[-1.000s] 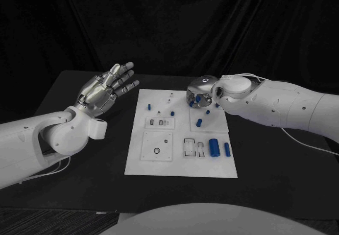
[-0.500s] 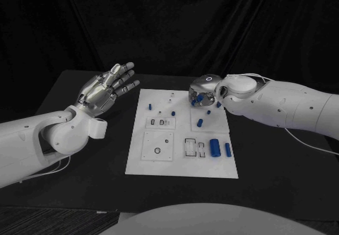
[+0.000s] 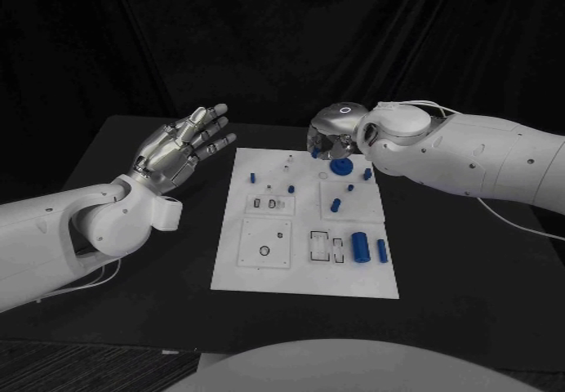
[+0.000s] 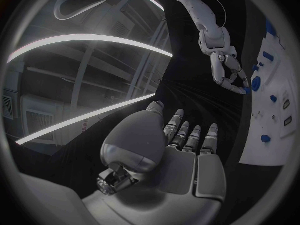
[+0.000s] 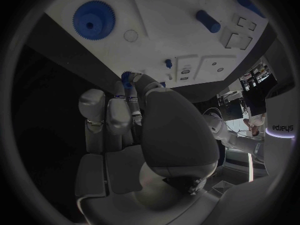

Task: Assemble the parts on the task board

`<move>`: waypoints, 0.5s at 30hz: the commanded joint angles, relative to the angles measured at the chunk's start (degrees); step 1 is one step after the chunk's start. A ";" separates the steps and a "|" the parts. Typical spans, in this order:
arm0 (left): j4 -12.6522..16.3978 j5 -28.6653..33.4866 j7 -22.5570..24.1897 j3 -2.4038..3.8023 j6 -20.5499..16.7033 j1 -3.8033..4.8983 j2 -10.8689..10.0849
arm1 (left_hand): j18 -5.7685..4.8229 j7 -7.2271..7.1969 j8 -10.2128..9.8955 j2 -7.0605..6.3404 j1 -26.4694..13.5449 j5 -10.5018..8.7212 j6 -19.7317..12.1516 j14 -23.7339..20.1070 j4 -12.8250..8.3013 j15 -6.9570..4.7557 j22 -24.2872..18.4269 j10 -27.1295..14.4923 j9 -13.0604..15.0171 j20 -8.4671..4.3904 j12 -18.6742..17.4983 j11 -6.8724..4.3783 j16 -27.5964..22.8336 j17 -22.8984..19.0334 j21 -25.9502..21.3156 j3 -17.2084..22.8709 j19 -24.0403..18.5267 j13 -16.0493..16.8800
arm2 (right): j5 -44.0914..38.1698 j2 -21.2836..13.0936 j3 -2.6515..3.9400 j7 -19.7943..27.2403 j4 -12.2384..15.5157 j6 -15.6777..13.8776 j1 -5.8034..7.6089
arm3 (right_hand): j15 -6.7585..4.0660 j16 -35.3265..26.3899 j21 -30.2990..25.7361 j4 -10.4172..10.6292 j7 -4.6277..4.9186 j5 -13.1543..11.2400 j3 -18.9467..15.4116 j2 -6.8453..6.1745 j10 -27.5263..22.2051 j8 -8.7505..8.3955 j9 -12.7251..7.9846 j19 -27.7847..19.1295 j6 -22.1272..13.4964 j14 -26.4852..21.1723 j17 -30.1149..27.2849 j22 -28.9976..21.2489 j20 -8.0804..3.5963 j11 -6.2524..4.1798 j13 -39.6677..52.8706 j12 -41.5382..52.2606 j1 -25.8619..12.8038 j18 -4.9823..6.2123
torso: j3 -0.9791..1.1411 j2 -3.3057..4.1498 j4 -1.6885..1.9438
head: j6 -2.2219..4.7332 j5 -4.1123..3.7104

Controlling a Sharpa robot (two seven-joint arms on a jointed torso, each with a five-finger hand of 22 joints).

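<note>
The white task board (image 3: 304, 273) lies mid-table. My right hand (image 3: 335, 135) hovers over the board's far edge and pinches a small blue part (image 3: 316, 153) between thumb and fingertips; the right wrist view shows that part (image 5: 127, 77) at the fingertips. A blue gear (image 3: 341, 169) lies flat on the board just in front of the hand, also visible as the gear (image 5: 94, 17) from the wrist. Two blue cylinders (image 3: 359, 245) lie at the board's near right. Left of the board my left hand (image 3: 183, 147) is raised, fingers spread, holding nothing.
Several small blue pegs (image 3: 333, 204) stand around the board's far half. Rectangular recesses (image 3: 265, 249) sit at the near middle of the board. From the left wrist, the board (image 4: 275, 135) and my right hand (image 4: 228, 75) show beyond the left hand (image 4: 181, 150).
My right hand has risen and drawn back toward the board's far edge, uncovering the blue gear that now lies on the board. The left hand has stayed where it was.
</note>
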 commanded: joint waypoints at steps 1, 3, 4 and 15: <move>0.11 -1.08 2.11 0.07 -0.94 0.10 0.11 | 2.21 -0.23 0.53 -0.33 0.60 0.71 -0.83 -0.39 -0.41 -0.10 0.41 -0.06 0.85 -0.28 0.47 0.17 0.89 0.56 0.36 0.35 0.04 0.67 | 0.23 0.53 0.03 -1.02 -0.72 0.20 0.16 | -0.13 0.87 1.28 -0.39 0.36 0.26 2.24 1.22 2.20 1.29 1.98 0.30 0.72 0.28 0.95 1.16 -0.10 -0.65 0.31 -0.07 0.51 -3.20 | -0.05 0.29 0.28 | 0.01 0.31; -0.01 -1.61 2.52 0.07 -1.13 0.11 0.18 | 2.22 -0.76 0.16 -0.45 0.52 0.71 -2.27 -0.49 -0.42 -0.12 0.34 -0.14 0.69 -0.42 0.27 -0.31 0.78 0.53 0.25 0.38 -0.13 0.64 | 0.24 1.28 0.03 -1.01 -1.49 0.46 0.23 | -0.09 0.87 1.30 -0.41 0.38 0.12 2.28 1.24 2.23 1.18 2.02 0.24 0.62 0.25 0.99 1.23 -0.06 -0.62 0.24 -0.28 0.48 -3.20 | -0.06 0.43 0.52 | 0.01 0.39; -0.11 -1.89 2.79 0.07 -1.26 0.11 0.26 | 2.22 -0.90 0.07 -0.47 0.49 0.71 -2.62 -0.51 -0.40 -0.12 0.33 -0.15 0.65 -0.45 0.24 -0.41 0.75 0.52 0.23 0.39 -0.15 0.64 | 0.24 1.65 0.03 -1.00 -1.88 0.58 0.25 | -0.08 0.86 1.29 -0.42 0.40 0.07 2.30 1.26 2.24 1.13 2.04 0.21 0.57 0.23 1.00 1.25 -0.05 -0.60 0.21 -0.37 0.46 -3.20 | -0.09 0.48 0.60 | 0.02 0.38; -1.23 -3.32 4.84 0.07 -2.13 0.11 1.18 | 2.30 -5.18 -1.83 -0.69 -0.39 0.49 -12.24 -1.19 0.28 -1.83 -0.20 -0.63 -0.25 -2.29 -0.73 -0.22 -0.91 0.17 -0.74 0.23 -1.37 0.52 | 0.24 4.74 0.03 -0.74 -5.11 1.29 0.29 | 0.03 0.88 1.42 -0.44 0.48 -0.16 2.41 1.34 2.28 0.85 2.13 0.14 0.28 0.14 1.10 1.58 0.05 -0.50 0.04 -0.87 0.37 -3.25 | -0.26 1.73 2.13 | 1.21 -0.53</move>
